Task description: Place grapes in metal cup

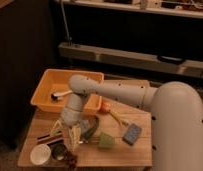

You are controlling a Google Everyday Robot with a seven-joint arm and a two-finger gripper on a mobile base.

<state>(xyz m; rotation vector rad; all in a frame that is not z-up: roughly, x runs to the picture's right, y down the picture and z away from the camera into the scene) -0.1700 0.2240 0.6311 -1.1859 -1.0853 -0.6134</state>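
One gripper (65, 138) is well above the tabletop (122, 153) at its front left, fingers spread and holding nothing; its arm hides part of one yellow bin (49, 83). One dark bunch of grapes (70, 159) lies at the front edge, partly cut off, just beside one dim metal cup (58, 152). Also one white cup (40, 154) and one blue sponge (131, 133).

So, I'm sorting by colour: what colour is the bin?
The bin is orange-yellow, camera view; the gripper hovers well above the grapes.

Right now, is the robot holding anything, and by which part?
I am holding nothing. The gripper is well above the table, the grapes and the metal cup.
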